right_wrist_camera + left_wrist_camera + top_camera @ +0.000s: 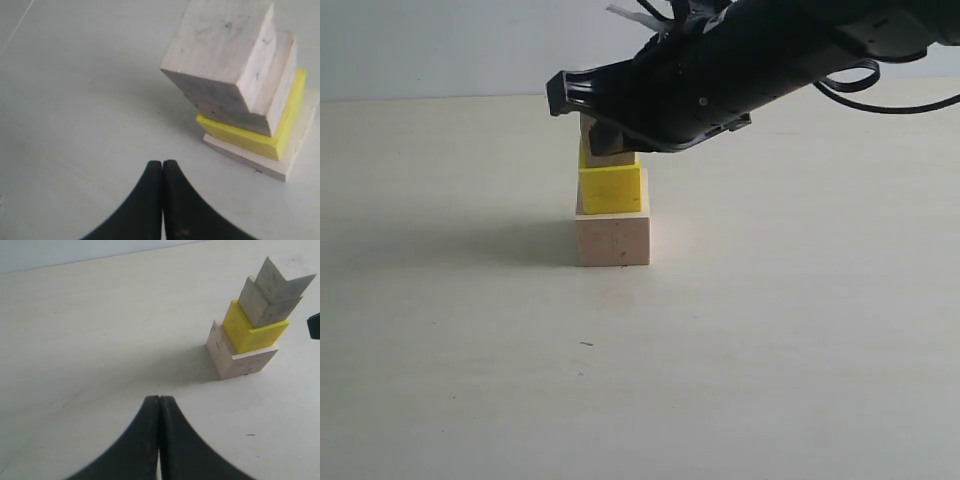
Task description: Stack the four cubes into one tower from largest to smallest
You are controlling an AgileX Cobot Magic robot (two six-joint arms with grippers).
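Observation:
The four cubes stand as one tower on the table. In the left wrist view it reads, from the bottom, large pale cube [240, 357], yellow cube [252, 330], medium wood cube [262, 307], small wood cube [285, 277]. My right gripper [162, 162] is shut and empty, close beside the tower. In the exterior view the right gripper [556, 96] passes in front of the tower's top, so only the large cube [612, 240], the yellow cube [611, 188] and part of the medium cube [615, 158] show. My left gripper [159, 399] is shut and empty, well away from the tower.
The pale table [470, 350] stretches around the tower on all sides. A light wall [440, 40] runs behind it. The right arm's black cables [880, 95] hang at the upper right.

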